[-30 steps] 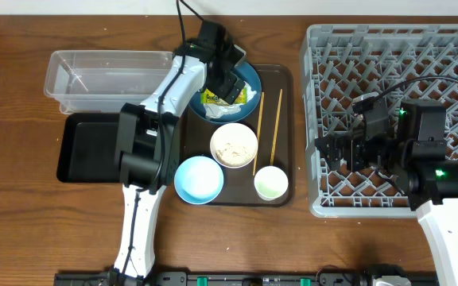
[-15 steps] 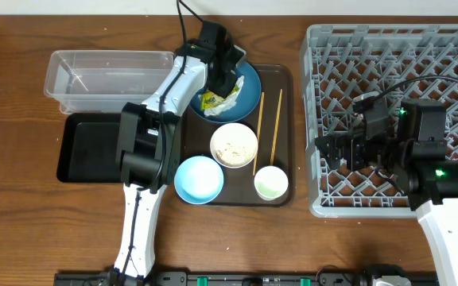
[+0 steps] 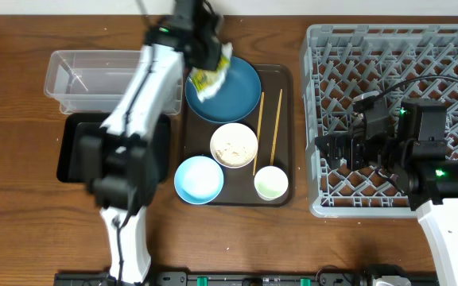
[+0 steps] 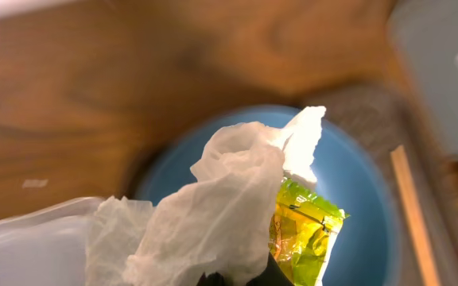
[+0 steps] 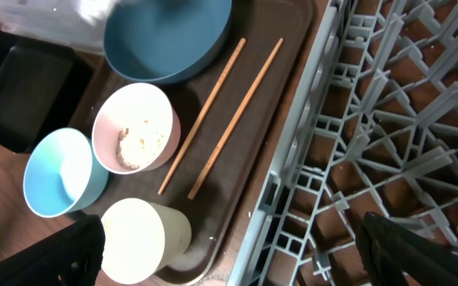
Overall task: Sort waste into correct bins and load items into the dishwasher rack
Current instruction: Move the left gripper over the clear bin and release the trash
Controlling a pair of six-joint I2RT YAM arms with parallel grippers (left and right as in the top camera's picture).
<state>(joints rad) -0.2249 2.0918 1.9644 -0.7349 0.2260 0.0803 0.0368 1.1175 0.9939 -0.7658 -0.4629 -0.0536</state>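
My left gripper is shut on a crumpled white tissue and a yellow-green snack wrapper, held together above the left rim of the dark blue plate. The clear tub lies just to its left, and the black tray is in front of the tub, partly under my arm. A cream bowl with crumbs, a light blue bowl, a white cup and two chopsticks sit on the serving tray. My right gripper hangs open over the left edge of the grey rack.
The dark brown serving tray lies between the bins and the rack, almost touching the rack's left wall. My left arm crosses over the black tray and the tub's right end. Bare wooden table surrounds everything.
My left gripper shut on the tissue and wrapper on the plate, then lifted them up and left toward the plate's rim. The right arm has not moved.
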